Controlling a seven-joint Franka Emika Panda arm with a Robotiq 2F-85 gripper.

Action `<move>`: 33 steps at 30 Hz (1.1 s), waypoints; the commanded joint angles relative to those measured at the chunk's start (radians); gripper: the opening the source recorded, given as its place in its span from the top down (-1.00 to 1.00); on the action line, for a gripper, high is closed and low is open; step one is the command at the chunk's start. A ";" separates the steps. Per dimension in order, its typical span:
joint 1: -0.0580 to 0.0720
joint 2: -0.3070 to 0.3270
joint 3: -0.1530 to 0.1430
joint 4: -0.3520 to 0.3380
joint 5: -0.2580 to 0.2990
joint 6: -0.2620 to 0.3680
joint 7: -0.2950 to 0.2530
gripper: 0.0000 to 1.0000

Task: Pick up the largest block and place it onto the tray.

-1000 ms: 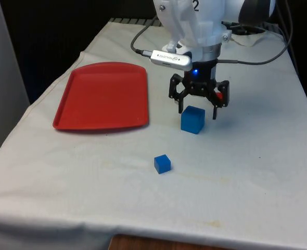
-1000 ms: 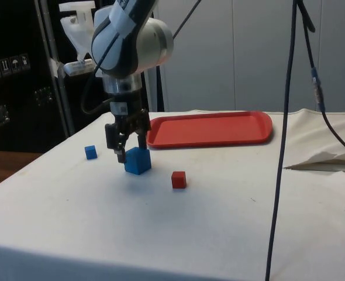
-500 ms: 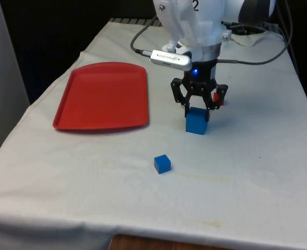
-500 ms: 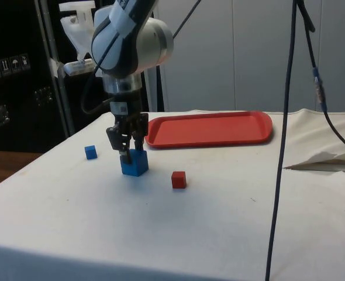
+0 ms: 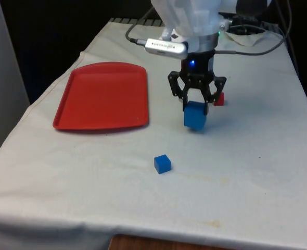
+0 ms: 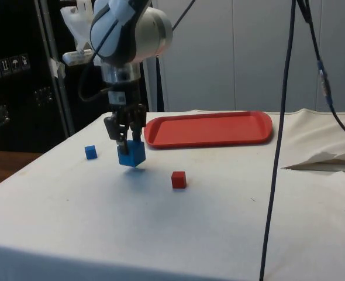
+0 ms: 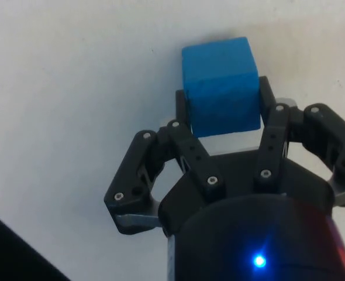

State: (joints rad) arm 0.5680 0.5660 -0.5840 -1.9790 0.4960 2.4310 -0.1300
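The large blue block (image 5: 196,115) hangs a little above the cloth, clamped between the fingers of my black gripper (image 5: 196,107). From the side, the large blue block (image 6: 131,154) is clear of the table with its shadow beneath, and the gripper (image 6: 126,140) is shut on its upper part. In the wrist view the large blue block (image 7: 221,86) sits between the two fingers of the gripper (image 7: 222,117). The red tray (image 5: 104,96) lies flat towards the front view's left, with nothing on it; the red tray (image 6: 210,129) lies beyond the block in the side view.
A small blue cube (image 5: 162,163) rests on the cloth nearer the front camera; the small blue cube (image 6: 90,152) is seen beside the arm from the side. A small red cube (image 5: 219,99) sits just behind the gripper, and the small red cube (image 6: 178,179) is plain in the side view. Cables (image 6: 280,117) hang at the right.
The gripper went from open around the large blue block to shut on it, then rose; the block has left the cloth.
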 commanded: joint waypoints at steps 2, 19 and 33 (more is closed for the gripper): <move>0.011 -0.027 -0.017 -0.014 -0.025 -0.012 0.011 1.00; 0.005 -0.127 -0.060 -0.087 -0.080 -0.013 -0.006 1.00; 0.009 -0.189 -0.121 -0.158 -0.092 0.003 -0.066 1.00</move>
State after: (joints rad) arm 0.5690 0.3880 -0.6940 -2.1270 0.4210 2.4250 -0.2030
